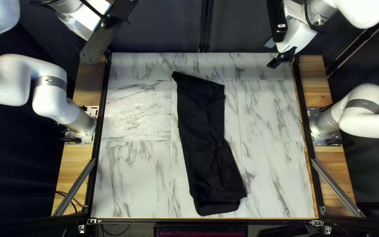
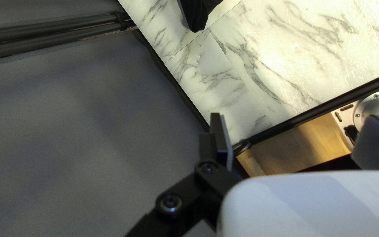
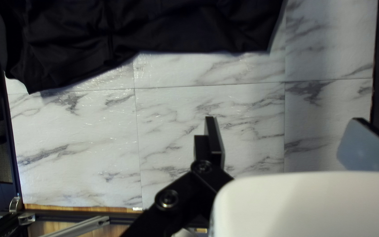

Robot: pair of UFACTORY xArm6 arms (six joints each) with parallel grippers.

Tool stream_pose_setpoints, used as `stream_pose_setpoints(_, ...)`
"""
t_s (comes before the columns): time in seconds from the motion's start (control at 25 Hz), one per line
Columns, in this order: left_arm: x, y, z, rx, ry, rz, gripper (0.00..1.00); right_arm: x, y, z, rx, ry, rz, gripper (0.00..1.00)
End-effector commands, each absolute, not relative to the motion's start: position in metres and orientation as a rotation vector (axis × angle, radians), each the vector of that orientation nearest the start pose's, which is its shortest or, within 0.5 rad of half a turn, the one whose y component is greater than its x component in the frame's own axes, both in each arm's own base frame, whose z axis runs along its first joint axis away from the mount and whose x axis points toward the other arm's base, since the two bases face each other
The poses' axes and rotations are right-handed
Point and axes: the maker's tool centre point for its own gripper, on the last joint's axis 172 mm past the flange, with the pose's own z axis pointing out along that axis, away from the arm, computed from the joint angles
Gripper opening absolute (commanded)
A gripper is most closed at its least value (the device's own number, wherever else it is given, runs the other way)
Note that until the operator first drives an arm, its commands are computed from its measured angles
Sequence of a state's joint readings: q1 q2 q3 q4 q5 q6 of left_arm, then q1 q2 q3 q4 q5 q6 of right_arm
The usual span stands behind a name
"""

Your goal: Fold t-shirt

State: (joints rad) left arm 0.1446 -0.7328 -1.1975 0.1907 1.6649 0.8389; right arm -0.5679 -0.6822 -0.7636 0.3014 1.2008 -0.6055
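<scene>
Left claw [image 2: 297,118] and right claw [image 3: 284,119] stand wide open, holding nothing. T-shirt [image 1: 200,127] lies as a long strip between far and near edges of the worktop [image 1: 137,109]. Judged: lengthwise folding done; next, grip an end, double it crosswise

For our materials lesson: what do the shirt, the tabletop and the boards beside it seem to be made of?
Shirt: black, mostly matt cloth, judging by its soft creases; fibre unclear.
Tabletop: white with grey veins and slight glints; real marble or printed look-alike, I cannot tell.
Boards: probably wood, smooth-looking, shown by brown strips and grain.
</scene>
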Motion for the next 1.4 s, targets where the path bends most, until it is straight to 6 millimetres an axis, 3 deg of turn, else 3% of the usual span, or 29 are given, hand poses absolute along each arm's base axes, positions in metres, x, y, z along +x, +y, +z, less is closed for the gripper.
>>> stream_pose_setpoints(0.04, 0.274, 0.093, 0.472, -2.696, 0.910, -0.208, 1.00, 0.332, -0.133, 0.323, -2.982, 0.056, -0.550, 1.00)
stream_pose_setpoints(0.32, 0.274, 0.093, 0.472, -2.696, 0.910, -0.208, 1.00, 0.332, -0.133, 0.323, -2.982, 0.056, -0.550, 1.00)
stream_pose_setpoints(0.44, 0.300, 0.104, 0.450, -2.689, 0.921, -0.256, 1.00, 0.332, -0.133, 0.323, -2.982, 0.056, -0.550, 1.00)
stream_pose_setpoints(0.56, 0.338, 0.118, 0.404, -2.671, 0.947, -0.268, 1.00, 0.332, -0.133, 0.323, -2.982, 0.056, -0.550, 1.00)
stream_pose_setpoints(0.64, 0.353, 0.123, 0.382, -2.666, 0.952, -0.260, 1.00, 0.332, -0.133, 0.323, -2.982, 0.056, -0.550, 1.00)
stream_pose_setpoints(0.76, 0.381, 0.139, 0.318, -2.660, 0.955, -0.241, 1.00, 0.332, -0.133, 0.323, -2.982, 0.056, -0.550, 1.00)
stream_pose_setpoints(0.84, 0.391, 0.148, 0.281, -2.659, 0.957, -0.243, 1.00, 0.332, -0.133, 0.323, -2.982, 0.056, -0.550, 1.00)
stream_pose_setpoints(0.88, 0.398, 0.156, 0.251, -2.658, 0.968, -0.247, 1.00, 0.332, -0.133, 0.323, -2.982, 0.056, -0.550, 1.00)
stream_pose_setpoints(0.92, 0.400, 0.158, 0.242, -2.655, 0.975, -0.250, 1.00, 0.332, -0.133, 0.323, -2.982, 0.056, -0.550, 1.00)
stream_pose_setpoints(0.96, 0.408, 0.168, 0.208, -2.637, 1.012, -0.254, 1.00, 0.332, -0.133, 0.323, -2.982, 0.056, -0.550, 1.00)
stream_pose_setpoints(1.0, 0.410, 0.175, 0.191, -2.628, 1.043, -0.234, 1.00, 0.332, -0.133, 0.323, -2.982, 0.056, -0.550, 1.00)
stream_pose_setpoints(1.04, 0.409, 0.180, 0.180, -2.628, 1.068, -0.204, 1.00, 0.332, -0.133, 0.323, -2.982, 0.056, -0.550, 1.00)
stream_pose_setpoints(1.32, 0.416, 0.176, 0.175, -2.633, 1.053, -0.199, 1.00, 0.332, -0.133, 0.323, -2.982, 0.056, -0.550, 1.00)
stream_pose_setpoints(1.4, 0.424, 0.179, 0.157, -2.631, 1.010, -0.194, 1.00, 0.332, -0.133, 0.323, -2.982, 0.056, -0.550, 1.00)
